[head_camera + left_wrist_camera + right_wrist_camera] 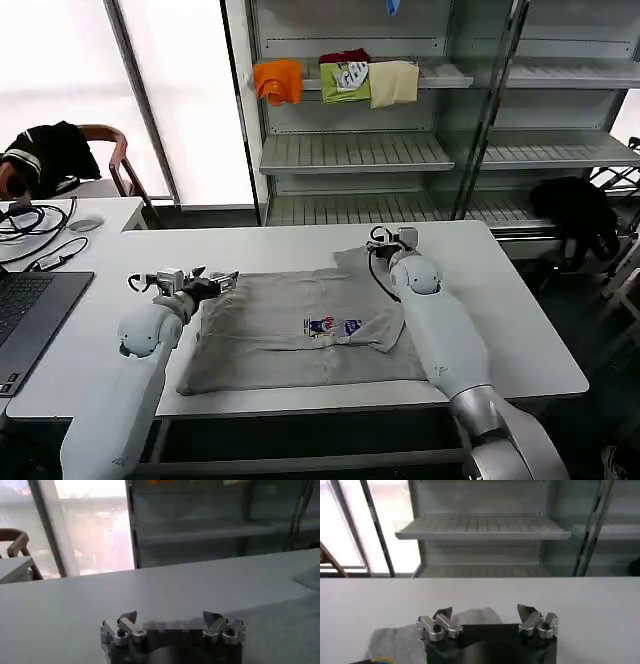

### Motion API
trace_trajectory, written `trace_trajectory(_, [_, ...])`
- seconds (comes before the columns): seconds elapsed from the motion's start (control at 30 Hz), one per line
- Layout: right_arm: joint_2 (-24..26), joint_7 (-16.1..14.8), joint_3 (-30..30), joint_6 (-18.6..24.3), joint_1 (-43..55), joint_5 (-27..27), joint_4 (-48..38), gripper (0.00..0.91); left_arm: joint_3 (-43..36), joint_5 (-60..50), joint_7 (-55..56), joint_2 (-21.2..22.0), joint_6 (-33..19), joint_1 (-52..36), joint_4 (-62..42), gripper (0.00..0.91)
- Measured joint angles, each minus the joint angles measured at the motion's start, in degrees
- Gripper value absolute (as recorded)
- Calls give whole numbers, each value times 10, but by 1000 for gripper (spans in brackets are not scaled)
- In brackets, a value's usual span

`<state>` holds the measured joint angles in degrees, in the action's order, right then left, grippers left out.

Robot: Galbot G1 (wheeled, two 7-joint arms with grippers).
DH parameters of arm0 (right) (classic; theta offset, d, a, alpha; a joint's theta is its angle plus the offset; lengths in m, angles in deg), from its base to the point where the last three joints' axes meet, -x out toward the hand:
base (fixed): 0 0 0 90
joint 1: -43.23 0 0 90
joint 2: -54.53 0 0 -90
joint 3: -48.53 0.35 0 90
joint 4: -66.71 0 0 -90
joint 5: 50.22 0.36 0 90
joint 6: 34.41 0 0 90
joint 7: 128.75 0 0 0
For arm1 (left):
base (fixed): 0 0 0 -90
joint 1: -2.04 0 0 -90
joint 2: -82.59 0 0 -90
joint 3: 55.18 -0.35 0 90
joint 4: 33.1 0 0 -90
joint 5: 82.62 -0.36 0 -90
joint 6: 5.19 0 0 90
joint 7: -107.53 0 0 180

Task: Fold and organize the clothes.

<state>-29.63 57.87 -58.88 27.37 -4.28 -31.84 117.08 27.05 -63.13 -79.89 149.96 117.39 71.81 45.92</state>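
Note:
One of the clothes, a light grey short-sleeved shirt (280, 335) with a small multicolour chest print (332, 326), lies flat on the white table (500, 290). My left gripper (222, 281) hovers low at the shirt's far left corner. In the left wrist view this gripper (170, 616) is open, with grey fabric (280, 627) just beside it. My right gripper (386, 238) is at the shirt's far right corner, over a sleeve. Seen from the right wrist, it (484, 611) is open, and the sleeve tip (475, 616) lies on the table between its fingers.
A laptop (30, 310) and cables (35, 225) lie on the table's left side. Behind stands a shelf unit (350, 150) holding folded orange, green and beige garments (340, 80). A chair with a black garment (50, 155) is far left, and another dark bundle (575, 215) far right.

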Motion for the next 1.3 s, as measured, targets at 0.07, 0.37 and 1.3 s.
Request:
trace_trajectory(0.07, [-1, 0, 0, 1, 0, -2, -5, 907, 1, -2, 0, 1, -1, 0, -5, 907])
trace_trajectory(0.37, [-4, 0, 3, 2, -7, -9, -11, 907, 4, -4, 0, -1, -1, 1, -16, 907])
trace_trajectory(1.3, [18, 24, -5, -29, -55, -8, 49, 0, -8, -6, -1, 3, 2, 11, -23, 20])
